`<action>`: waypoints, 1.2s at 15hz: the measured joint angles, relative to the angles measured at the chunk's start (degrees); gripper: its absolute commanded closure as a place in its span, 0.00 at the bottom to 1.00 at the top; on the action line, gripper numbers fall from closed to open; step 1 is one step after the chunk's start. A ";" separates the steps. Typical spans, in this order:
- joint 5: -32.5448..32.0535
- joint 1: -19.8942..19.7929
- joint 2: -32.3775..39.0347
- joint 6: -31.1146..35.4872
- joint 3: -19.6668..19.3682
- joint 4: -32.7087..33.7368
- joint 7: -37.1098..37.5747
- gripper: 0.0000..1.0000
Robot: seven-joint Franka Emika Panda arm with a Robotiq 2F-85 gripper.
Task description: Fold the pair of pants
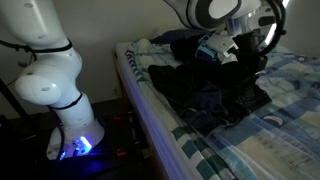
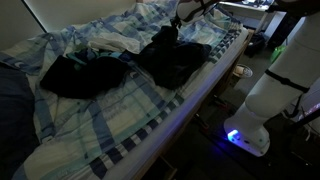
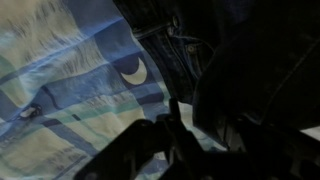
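The dark pair of pants lies bunched on a bed with a blue plaid blanket. It shows in both exterior views. My gripper is at the far end of the pants, over the bed. A peak of dark cloth rises up to it, but it is opening to let go of the pants. In the wrist view the pants fill the upper right, and my dark fingers are partly buried in the cloth over the blanket.
A second dark garment lies on the blanket further along the bed. Light crumpled cloth lies at the far side. The bed edge runs beside the white robot base, whose blue light glows on the floor.
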 measured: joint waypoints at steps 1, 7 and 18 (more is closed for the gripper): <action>-0.64 0.06 -0.05 -0.07 0.00 0.64 0.07 0.21; -6.40 -0.13 -3.10 -2.41 -0.42 3.74 1.77 0.00; -13.38 -0.16 -11.60 -17.53 2.07 3.63 6.22 0.00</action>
